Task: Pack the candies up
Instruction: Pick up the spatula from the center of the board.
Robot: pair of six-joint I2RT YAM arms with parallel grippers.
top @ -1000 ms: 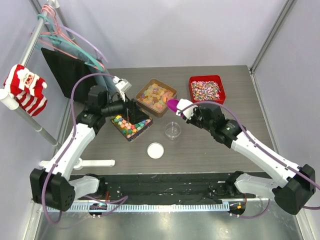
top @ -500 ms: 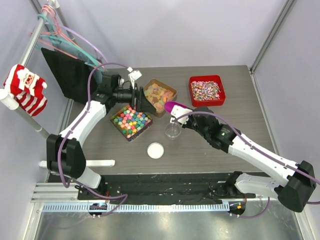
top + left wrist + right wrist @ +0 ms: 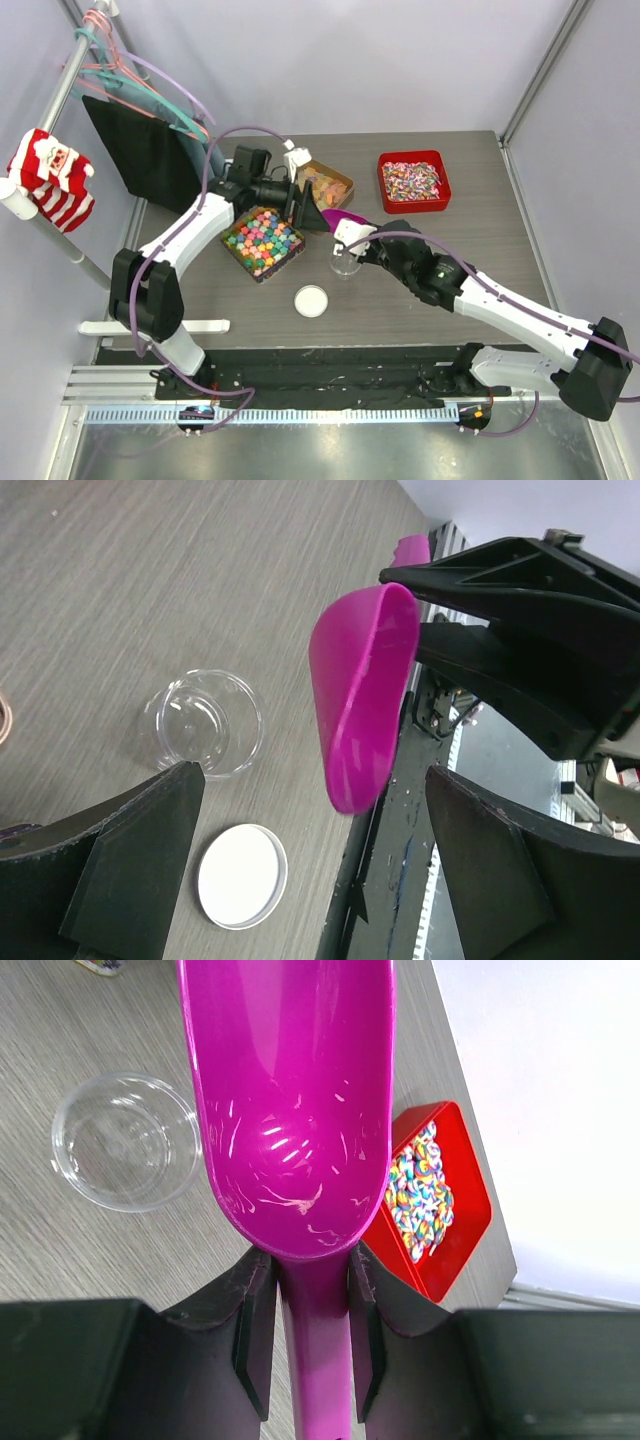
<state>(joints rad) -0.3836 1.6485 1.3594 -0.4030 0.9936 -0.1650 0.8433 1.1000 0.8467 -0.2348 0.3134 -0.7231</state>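
Note:
The candies [image 3: 262,240], small star-shaped sweets in mixed bright colours, fill a dark square tray left of centre. My right gripper [image 3: 312,1280] is shut on the handle of an empty magenta scoop [image 3: 290,1110], which hangs just above and beside a clear empty cup [image 3: 125,1140]. From above, the scoop [image 3: 336,217] points left toward my left gripper [image 3: 305,208]. My left gripper [image 3: 312,775] is open, and the scoop [image 3: 365,695] floats ahead of it without touching either finger. The cup [image 3: 203,725] stands beyond the left finger.
A white lid [image 3: 311,300] lies flat in front of the cup [image 3: 345,262]. A brown tray of pale gummies [image 3: 328,183] sits behind my left gripper. A red tray of speckled sweets [image 3: 413,180] stands at the back right. Hangers and a striped cloth hang at far left.
My left arm has swung right from over the candy tray to beside the scoop. My right arm has carried the scoop left and nearer, over the cup.

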